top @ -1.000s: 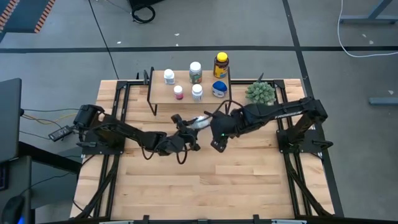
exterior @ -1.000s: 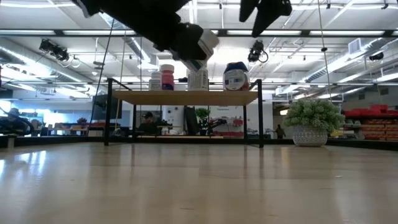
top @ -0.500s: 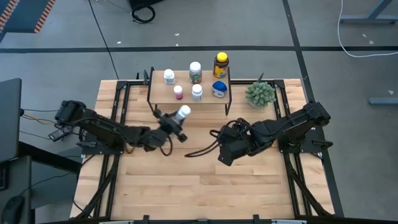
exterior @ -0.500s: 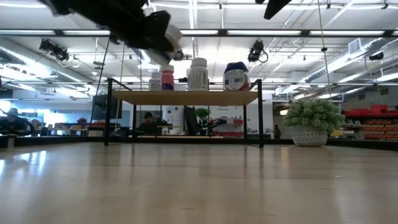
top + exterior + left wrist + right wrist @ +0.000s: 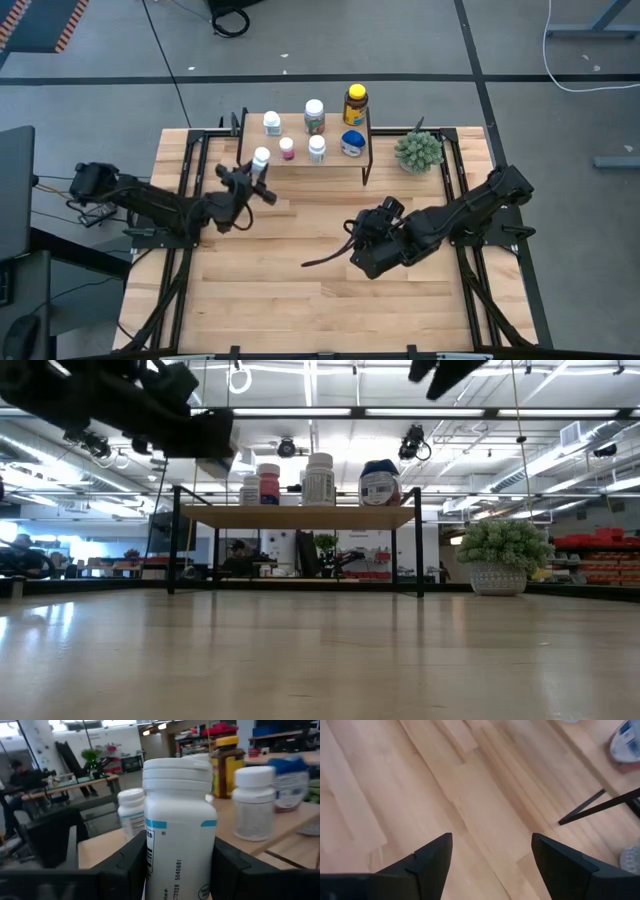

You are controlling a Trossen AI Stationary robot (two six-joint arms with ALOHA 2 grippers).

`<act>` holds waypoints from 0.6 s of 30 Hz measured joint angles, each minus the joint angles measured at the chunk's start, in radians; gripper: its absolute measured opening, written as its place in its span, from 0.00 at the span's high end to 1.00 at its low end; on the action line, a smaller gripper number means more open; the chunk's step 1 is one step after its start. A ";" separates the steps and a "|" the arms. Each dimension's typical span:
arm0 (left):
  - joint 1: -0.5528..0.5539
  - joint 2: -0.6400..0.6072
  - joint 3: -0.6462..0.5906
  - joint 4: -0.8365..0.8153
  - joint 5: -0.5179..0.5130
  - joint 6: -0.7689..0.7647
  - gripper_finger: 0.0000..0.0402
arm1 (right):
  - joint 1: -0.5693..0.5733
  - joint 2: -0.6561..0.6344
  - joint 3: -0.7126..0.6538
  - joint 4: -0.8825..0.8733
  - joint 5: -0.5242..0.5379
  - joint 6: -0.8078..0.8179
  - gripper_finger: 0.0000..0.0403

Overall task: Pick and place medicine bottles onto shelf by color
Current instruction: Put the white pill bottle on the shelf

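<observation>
In the high view the left arm reaches in from the left edge toward the upper middle, and the left gripper [image 5: 252, 178] is clamped on a white-capped bottle [image 5: 261, 158] just at the left end of the shelf [image 5: 300, 152]. The left wrist view shows this bottle [image 5: 178, 827] upright between the two dark fingers [image 5: 125, 865], its white cap up and a blue band on its label.

On the shelf, left to right in the upper middle of the high view: a white bottle [image 5: 272, 123], a small pink-labelled bottle [image 5: 287, 148], a taller white-capped bottle [image 5: 314, 116] at the back with another white-capped bottle [image 5: 317, 148] in front, a squat blue-lidded bottle [image 5: 351, 143], and an amber bottle [image 5: 355, 104] with a yellow cap at the back right corner. A green potted plant [image 5: 418, 150] stands on the table just right of the shelf.

Lower right of centre, the right gripper [image 5: 368, 250] hangs over bare table [image 5: 280, 300] — its fingers [image 5: 427, 857] stand apart with nothing between them.
</observation>
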 joint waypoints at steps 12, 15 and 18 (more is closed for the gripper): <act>0.223 0.001 -0.021 0.006 0.194 -0.134 0.58 | 0.000 0.002 -0.233 0.226 0.000 0.015 0.31; 0.246 0.001 -0.021 -0.017 0.231 -0.164 0.59 | 0.000 0.002 -0.259 0.242 0.000 0.015 0.31; 0.268 0.001 -0.021 -0.066 0.253 -0.227 0.58 | 0.000 0.002 -0.265 0.242 0.000 0.015 0.31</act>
